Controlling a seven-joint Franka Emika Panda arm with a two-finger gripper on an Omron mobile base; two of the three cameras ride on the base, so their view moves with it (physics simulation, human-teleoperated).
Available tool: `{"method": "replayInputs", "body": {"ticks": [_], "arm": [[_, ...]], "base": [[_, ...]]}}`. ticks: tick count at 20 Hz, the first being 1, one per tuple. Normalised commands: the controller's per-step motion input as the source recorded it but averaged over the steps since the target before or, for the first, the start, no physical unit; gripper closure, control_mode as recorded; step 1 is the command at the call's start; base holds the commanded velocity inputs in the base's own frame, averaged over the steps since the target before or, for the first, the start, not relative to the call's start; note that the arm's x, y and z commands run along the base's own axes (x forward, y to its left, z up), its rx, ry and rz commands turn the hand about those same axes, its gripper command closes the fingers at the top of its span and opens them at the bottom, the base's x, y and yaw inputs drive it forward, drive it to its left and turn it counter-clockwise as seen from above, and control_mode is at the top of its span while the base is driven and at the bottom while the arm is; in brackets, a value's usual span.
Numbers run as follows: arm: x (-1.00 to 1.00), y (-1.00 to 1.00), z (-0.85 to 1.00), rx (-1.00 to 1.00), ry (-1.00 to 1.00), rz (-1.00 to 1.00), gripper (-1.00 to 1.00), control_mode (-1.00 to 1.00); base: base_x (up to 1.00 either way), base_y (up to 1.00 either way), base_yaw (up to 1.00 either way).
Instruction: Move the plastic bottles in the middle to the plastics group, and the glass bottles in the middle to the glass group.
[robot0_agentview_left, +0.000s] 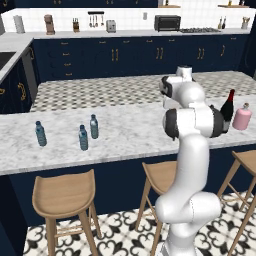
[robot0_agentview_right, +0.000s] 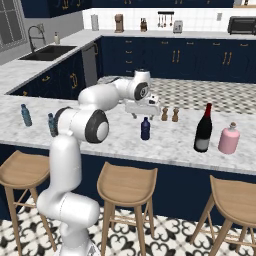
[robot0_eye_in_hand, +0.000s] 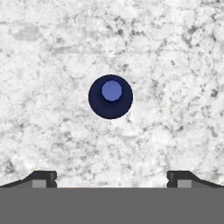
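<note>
Evidently the step in hand is fetching the short navy bottle (robot0_agentview_right: 145, 129), which stands upright on the marble counter (robot0_agentview_right: 170, 142) left of the wine bottle (robot0_agentview_right: 203, 128) and pink glass bottle (robot0_agentview_right: 229, 139). Spread wide and empty, the gripper (robot0_agentview_right: 143, 115) hangs higher up and behind the bottle. Next it likely must move across over the bottle as it descends, centring the fingertips (robot0_eye_in_hand: 43, 178) on the body before closing, then carry it left to the water bottles (robot0_agentview_left: 83, 137).

Three water bottles (robot0_agentview_left: 83, 137) stand left; wine bottle (robot0_agentview_left: 228, 111) beside pink bottle (robot0_agentview_left: 242, 117).
</note>
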Motion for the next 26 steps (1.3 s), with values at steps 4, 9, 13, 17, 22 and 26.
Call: {"method": "replayInputs", "body": {"ticks": [4, 9, 13, 17, 22, 26], "arm": [[0.29, -0.03, -0.04, -0.04, 0.01, 0.0, -1.0, -1.0], [0.09, 0.04, -0.04, 0.0, -0.02, 0.06, -1.0, -1.0], [0.19, 0.0, -0.26, 0.01, -0.1, 0.1, -1.0, -1.0], [0.21, -0.01, -0.2, 0.0, -0.06, 0.05, -1.0, -1.0], [0.15, 0.0, -0.05, 0.0, 0.0, 0.02, -1.0, -1.0], [0.0, 0.0, -0.08, 0.0, 0.0, 0.0, -1.0, -1.0]], "base": [[0.0, 0.0, 0.0], [0.0, 0.0, 0.0], [0.0, 0.0, 0.0], [0.0, 0.0, 0.0], [0.0, 0.0, 0.0], [0.0, 0.0, 0.0]]}}
